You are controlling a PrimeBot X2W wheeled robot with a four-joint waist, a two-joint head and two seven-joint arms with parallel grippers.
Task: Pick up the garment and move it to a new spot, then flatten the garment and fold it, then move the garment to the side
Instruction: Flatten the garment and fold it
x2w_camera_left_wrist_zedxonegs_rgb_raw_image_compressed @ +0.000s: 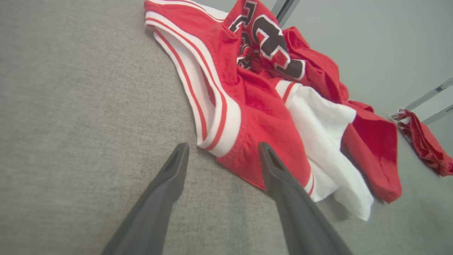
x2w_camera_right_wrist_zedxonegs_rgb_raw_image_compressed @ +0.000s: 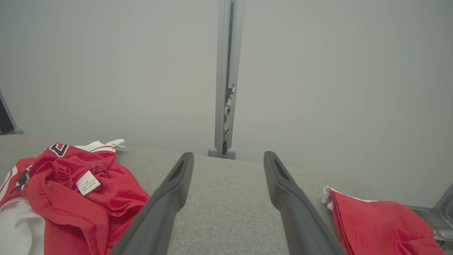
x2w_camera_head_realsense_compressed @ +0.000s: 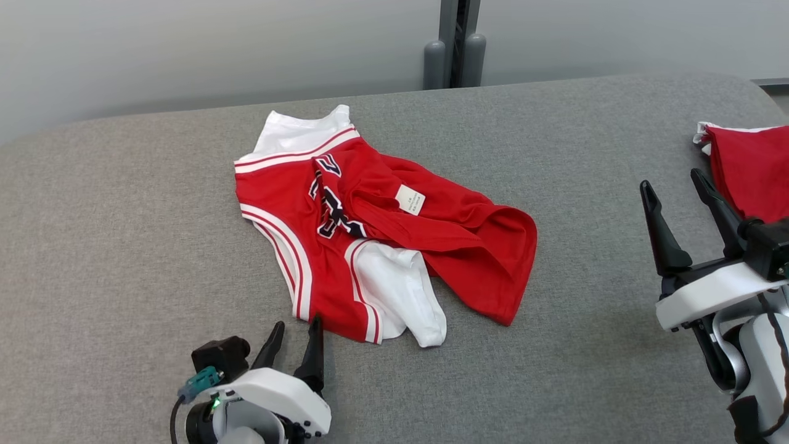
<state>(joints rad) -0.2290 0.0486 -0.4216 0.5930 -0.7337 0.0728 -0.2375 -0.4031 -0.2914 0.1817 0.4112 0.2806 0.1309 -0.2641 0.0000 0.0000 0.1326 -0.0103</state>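
Red-and-white garment lies crumpled at frame centre on grey fabric surface; left gripper, lower left, jaws apart, empty, just beside garment hem; right gripper, right edge, jaws apart, empty.

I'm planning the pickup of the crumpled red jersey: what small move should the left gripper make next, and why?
Probably ease the left gripper forward so its open jaws straddle the near striped hem of the jersey. Its tips sit right at that edge, holding nothing; the right gripper is open too, off by the folded red garment.
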